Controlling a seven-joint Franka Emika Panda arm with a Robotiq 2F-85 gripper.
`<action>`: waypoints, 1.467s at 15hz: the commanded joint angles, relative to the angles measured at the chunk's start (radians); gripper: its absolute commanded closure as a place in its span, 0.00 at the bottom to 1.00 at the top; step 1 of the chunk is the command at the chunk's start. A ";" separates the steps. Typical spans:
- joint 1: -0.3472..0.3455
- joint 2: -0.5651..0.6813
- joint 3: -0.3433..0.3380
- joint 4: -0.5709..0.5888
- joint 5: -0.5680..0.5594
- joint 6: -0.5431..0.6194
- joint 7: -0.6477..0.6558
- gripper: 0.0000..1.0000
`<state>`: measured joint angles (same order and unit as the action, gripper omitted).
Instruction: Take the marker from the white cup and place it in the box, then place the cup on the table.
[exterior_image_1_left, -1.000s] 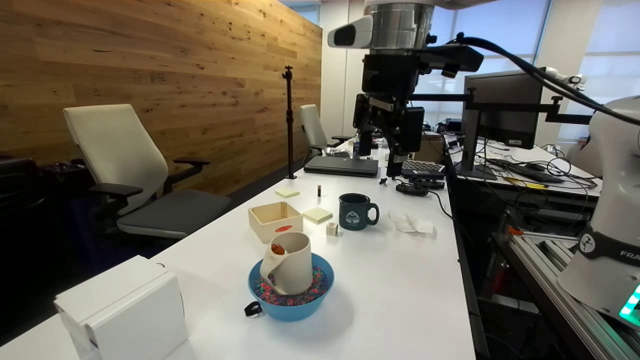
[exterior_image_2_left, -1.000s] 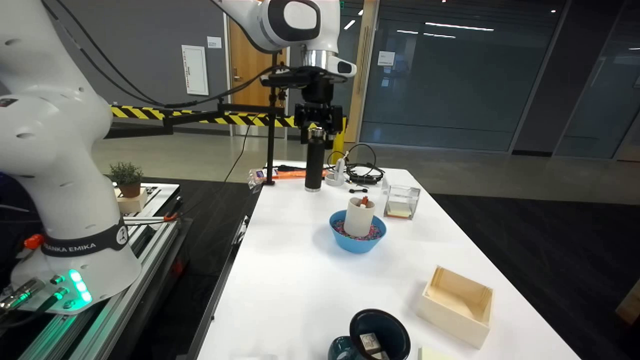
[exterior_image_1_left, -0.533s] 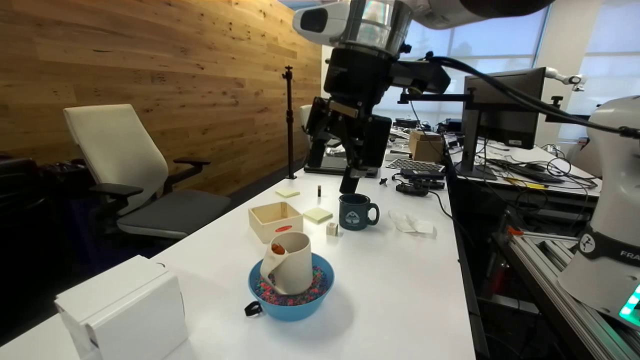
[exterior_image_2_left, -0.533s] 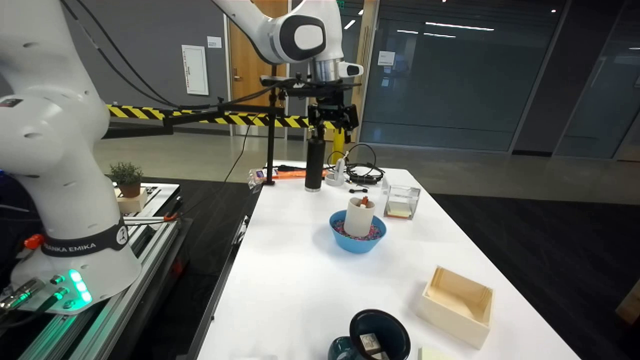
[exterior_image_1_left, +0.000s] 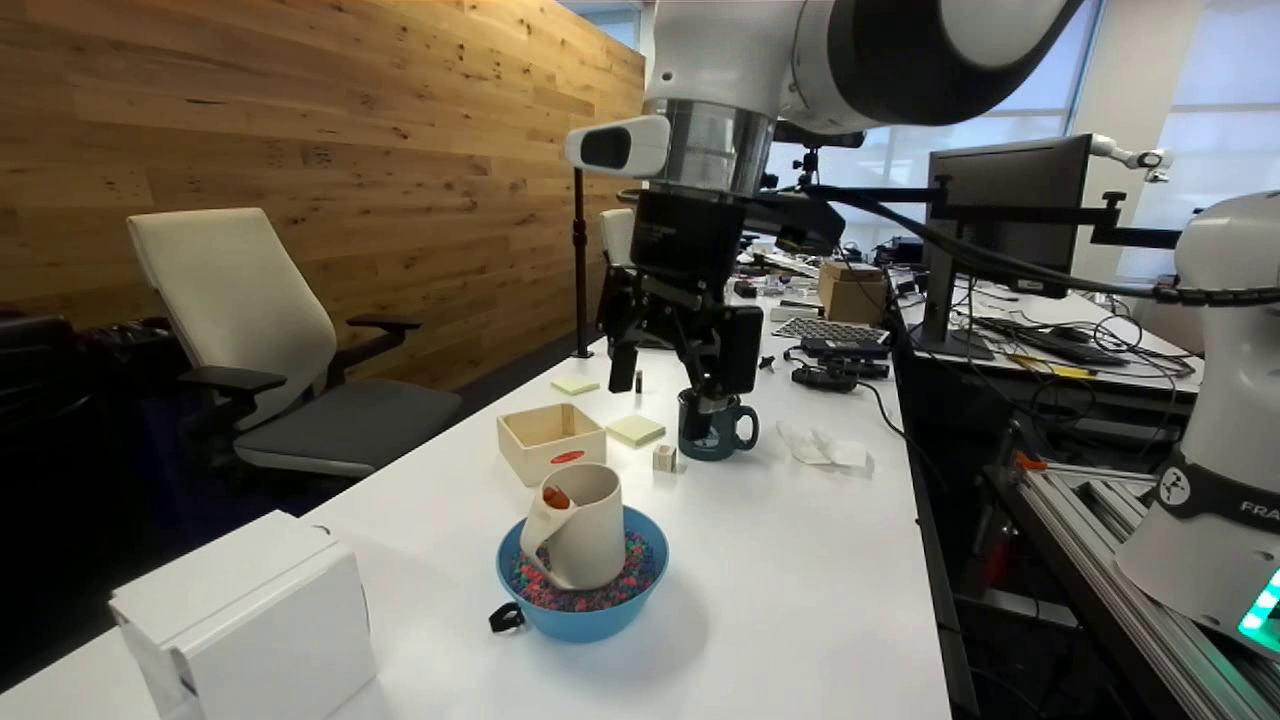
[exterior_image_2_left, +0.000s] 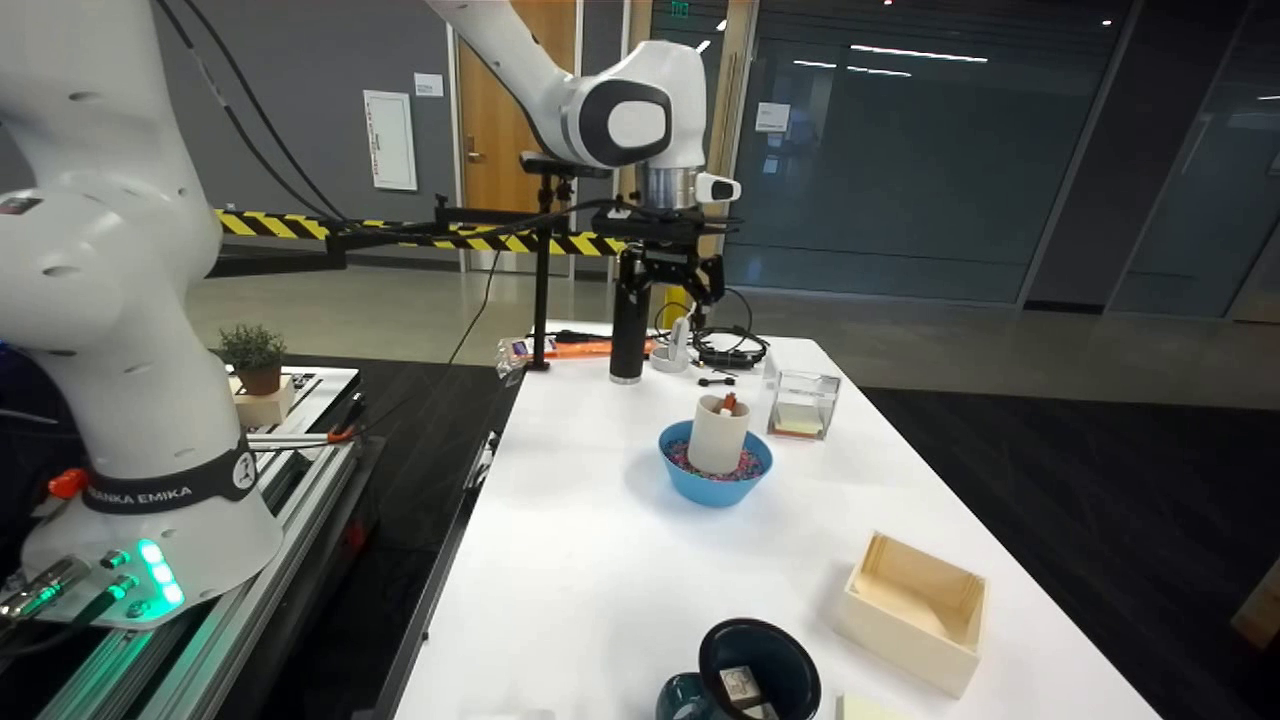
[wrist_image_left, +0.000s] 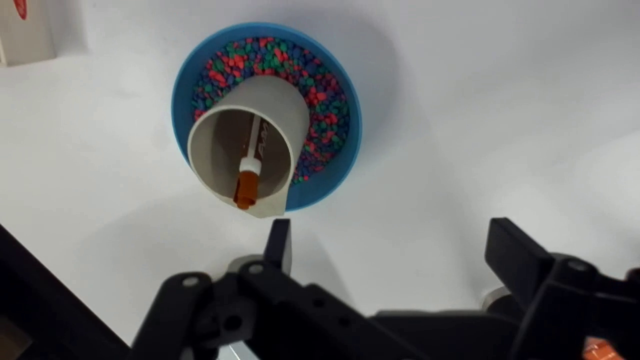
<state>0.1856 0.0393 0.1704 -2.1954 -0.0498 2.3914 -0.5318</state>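
Claw (wrist_image_left: 392, 250) wide and empty, not yet over the marker (wrist_image_left: 248, 182), which leans inside the cup (wrist_image_left: 287, 107) in a bowl (wrist_image_left: 354, 127). Likely step: fetching the marker; next, centre above and lower.

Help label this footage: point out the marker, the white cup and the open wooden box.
Marker (wrist_image_left: 250, 165): wrist view, on the white band by its cap.
White cup (exterior_image_2_left: 717, 443): an exterior view, on its outer wall.
Open wooden box (exterior_image_2_left: 905, 642): an exterior view, on its camera-facing wall.
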 joint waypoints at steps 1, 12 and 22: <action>-0.005 0.027 -0.007 0.027 -0.115 -0.064 0.183 0.00; -0.005 0.066 0.009 0.072 -0.088 -0.081 0.228 0.00; 0.002 0.249 0.000 0.173 -0.149 0.077 0.236 0.00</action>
<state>0.1885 0.2105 0.1768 -2.0816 -0.1529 2.4203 -0.3055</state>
